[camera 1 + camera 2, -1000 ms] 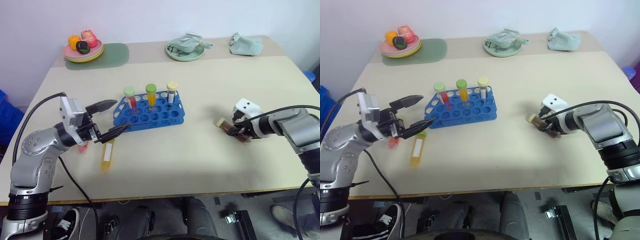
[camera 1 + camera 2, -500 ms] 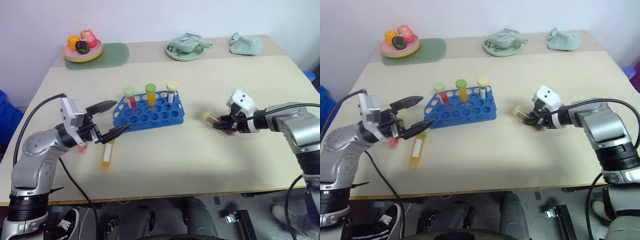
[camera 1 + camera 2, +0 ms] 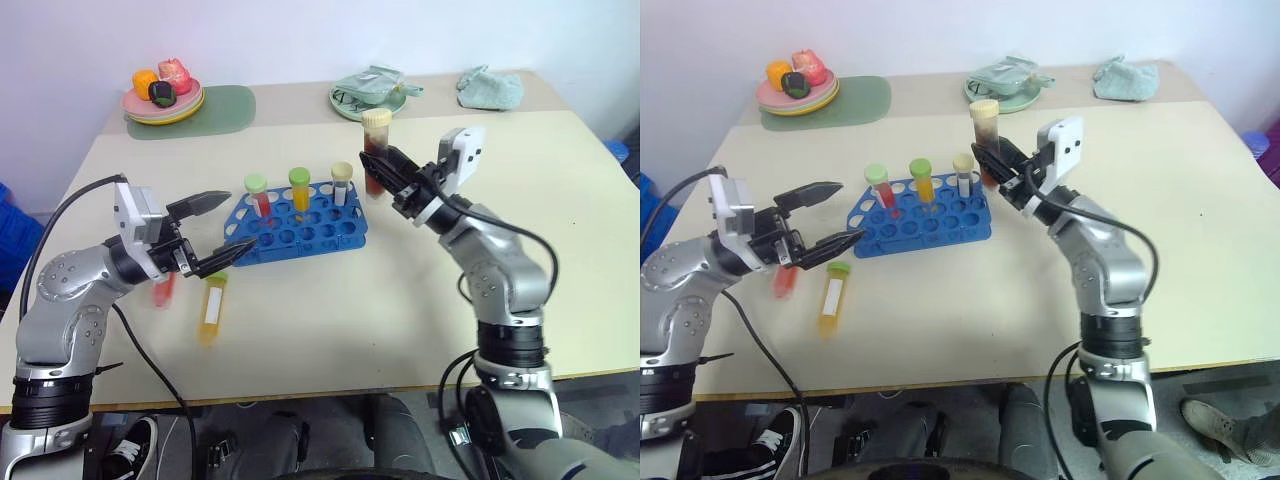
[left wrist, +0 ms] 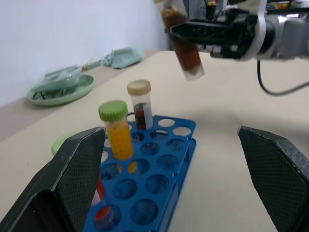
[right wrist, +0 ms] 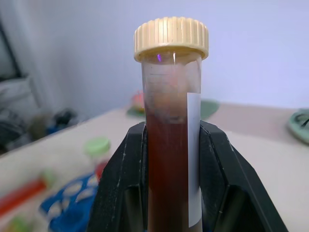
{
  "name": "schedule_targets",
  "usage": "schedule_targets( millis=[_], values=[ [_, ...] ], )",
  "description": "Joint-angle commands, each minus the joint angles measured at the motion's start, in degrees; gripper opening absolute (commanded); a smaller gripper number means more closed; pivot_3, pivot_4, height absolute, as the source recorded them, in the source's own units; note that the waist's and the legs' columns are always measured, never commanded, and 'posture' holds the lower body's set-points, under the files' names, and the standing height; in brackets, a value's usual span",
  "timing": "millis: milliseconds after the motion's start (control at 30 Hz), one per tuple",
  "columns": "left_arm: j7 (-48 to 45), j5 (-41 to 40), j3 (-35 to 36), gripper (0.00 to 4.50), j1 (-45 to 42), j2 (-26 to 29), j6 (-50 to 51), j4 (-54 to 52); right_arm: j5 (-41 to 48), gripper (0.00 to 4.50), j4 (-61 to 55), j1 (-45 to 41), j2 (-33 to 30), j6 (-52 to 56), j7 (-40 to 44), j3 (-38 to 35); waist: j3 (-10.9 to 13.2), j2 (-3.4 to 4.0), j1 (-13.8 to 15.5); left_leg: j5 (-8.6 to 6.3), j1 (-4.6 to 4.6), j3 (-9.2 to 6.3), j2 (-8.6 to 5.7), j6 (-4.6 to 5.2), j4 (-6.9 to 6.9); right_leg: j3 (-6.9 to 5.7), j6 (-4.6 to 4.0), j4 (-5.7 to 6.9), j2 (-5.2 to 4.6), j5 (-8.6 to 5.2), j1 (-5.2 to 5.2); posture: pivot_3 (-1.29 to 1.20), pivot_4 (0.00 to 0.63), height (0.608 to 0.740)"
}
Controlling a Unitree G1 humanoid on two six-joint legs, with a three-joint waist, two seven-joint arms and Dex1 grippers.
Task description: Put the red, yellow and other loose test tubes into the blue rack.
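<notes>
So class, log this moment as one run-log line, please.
right hand: shut on brown tube, upright above blue rack | left hand: open, empty | yellow tube, red tube: loose on table

Place: probably a robot test room or lab, staged rather than a working one
Surface: wide beige rectangular table (image 3: pixel 420 320) against a plain pale wall
Lab gear: bright blue plastic tube rack (image 3: pixel 300 228) with round holes, three capped tubes standing in it
Props: pink plate of toy-like food (image 3: pixel 165 100); green plate (image 3: pixel 368 104); crumpled pale green cloth (image 3: pixel 492 88)
</notes>
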Motion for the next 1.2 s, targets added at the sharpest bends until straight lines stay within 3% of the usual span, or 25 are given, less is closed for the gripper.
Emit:
schedule_targets(
  millis=[33,233,567,767,1033,1200],
  values=[
    [-0.28,-0.6,1.32,4.5,-0.67,1.05,-0.13,-0.24,-4.34,0.78,0.54,2.92,2.51,-8.32,-2.14,3.59,0.0,0.0,-0.29,0.0,0.0,0.01,0.0,0.0,-0.01,0.0,0.0,0.0,0.0,0.0,-0.01,0.0,0.15,0.74],
    [-0.29,-0.48,1.02,4.5,-1.09,1.24,0.1,-0.33,-6.62,0.78,4.86,4.38,5.94,-13.31,-4.81,6.12,0.01,0.05,-1.49,0.0,0.05,0.01,0.03,-0.02,-0.04,0.01,-0.03,0.03,0.04,0.01,-0.06,0.0,0.15,0.74],
    [0.29,-0.57,0.96,4.5,-0.93,1.19,0.55,-1.3,-9.67,0.78,9.29,2.64,5.59,-17.04,-7.21,7.11,0.01,0.06,-1.44,-0.01,0.07,0.03,0.04,-0.03,-0.08,0.01,-0.05,0.02,0.05,0.02,-0.06,0.0,0.15,0.74],
    [0.89,-0.94,1.61,4.5,0.09,1.05,1.09,-2.63,-1.93,0.78,-5.15,6.43,-7.59,3.0,-2.41,3.38,0.01,0.06,-0.89,-0.01,0.03,0.02,0.03,-0.01,-0.07,0.01,-0.05,-0.02,0.03,0.02,-0.02,0.0,0.15,0.74],
    [0.57,-0.6,0.59,4.5,0.23,-0.21,0.17,-2.24,7.24,0.78,-14.87,6.75,-32.05,37.81,2.54,-0.56,0.02,0.08,-0.67,-0.03,0.04,0.08,0.09,0.02,-0.07,0.01,-0.05,-0.12,0.02,0.02,0.01,0.0,0.15,0.74],
    [0.68,-0.54,-0.38,4.5,0.18,-1.73,-0.09,-2.51,3.14,0.78,-11.06,7.6,-45.16,38.57,10.37,8.39,0.01,0.06,-0.03,-0.06,0.03,0.28,0.08,0.06,0.0,0.01,-0.05,-0.17,0.0,0.02,0.03,0.0,0.15,0.74]
  ],
)
